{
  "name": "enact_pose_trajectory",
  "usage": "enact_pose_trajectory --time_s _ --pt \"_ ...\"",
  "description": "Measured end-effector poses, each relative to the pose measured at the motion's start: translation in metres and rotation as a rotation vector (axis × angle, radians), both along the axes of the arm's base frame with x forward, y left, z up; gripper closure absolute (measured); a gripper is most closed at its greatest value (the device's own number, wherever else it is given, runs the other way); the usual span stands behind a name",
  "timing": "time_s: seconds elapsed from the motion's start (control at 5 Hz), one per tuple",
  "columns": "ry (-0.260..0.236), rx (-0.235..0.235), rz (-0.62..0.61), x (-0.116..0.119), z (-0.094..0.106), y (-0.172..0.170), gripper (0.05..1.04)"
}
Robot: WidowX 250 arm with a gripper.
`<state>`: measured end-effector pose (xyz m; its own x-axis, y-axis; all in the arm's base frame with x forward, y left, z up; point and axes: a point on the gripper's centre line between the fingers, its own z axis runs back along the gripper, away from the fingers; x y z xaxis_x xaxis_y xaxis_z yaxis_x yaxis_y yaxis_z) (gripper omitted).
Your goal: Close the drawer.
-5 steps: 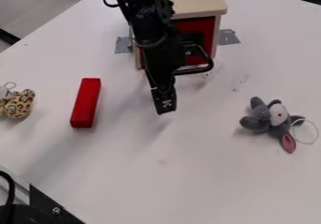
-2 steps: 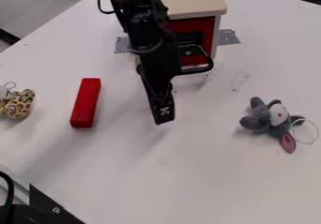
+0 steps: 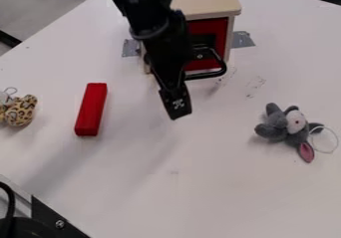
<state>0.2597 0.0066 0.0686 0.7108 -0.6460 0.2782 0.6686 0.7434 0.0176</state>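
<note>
One drawer, camera view: the red drawer (image 3: pixel 218 27) is set in the front of the cream-topped cabinet (image 3: pixel 206 2), at the upper middle of the view, with its left part covered by the arm (image 3: pixel 152 24).
Arm, what's new: it has been swung to a steeper slant, and its low end has been brought back up the view a bit, nearer the cabinet, compared with the frame just before.
Drawer, what's new: nothing that can be spotted, tbh. The red front and the black handle (image 3: pixel 224 67) are seen right where they were in both earlier frames.
What that means: no closing travel was picked up over this stretch. The front looks about level with the cabinet's frame, so it'd be guessed that the drawer is shut or near enough. If a gap is left on the covered side, one more straight push would be needed.
Drawer, looks: plain red face, a darker patch in its middle, and a looped handle that is stuck well out in front, so it could be snagged if the arm is pulled away carelessly.
Gripper (image 3: pixel 177 111): hung in front of the drawer, low over the white worktop (image 3: pixel 233 187). Whether it's opened or closed can't be told from this angle, and nothing is seen held in it.
Red block (image 3: pixel 91 109): left lying well apart from the cabinet, out of the drawer's way.
</note>
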Motion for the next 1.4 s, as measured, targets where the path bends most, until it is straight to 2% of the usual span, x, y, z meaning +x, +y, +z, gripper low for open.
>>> enact_pose_trajectory --time_s 0.2,0.4,0.6,0.8,1.0,1.2,1.4 --pt "-0.081 0.058 0.175 0.005 0.024 -0.004 0.083" --pt "-0.131 0.099 0.378 0.005 0.041 -0.002 0.083" --pt "-0.145 0.158 0.556 0.01 0.06 0.007 0.083" --pt "-0.151 0.163 0.63 0.016 0.075 0.011 0.083" --pt "-0.118 0.137 0.635 0.02 0.08 0.013 0.083" --pt "-0.043 0.073 0.637 0.021 0.084 0.019 0.083" --pt "0.003 0.001 0.612 0.023 0.083 0.02 0.083"
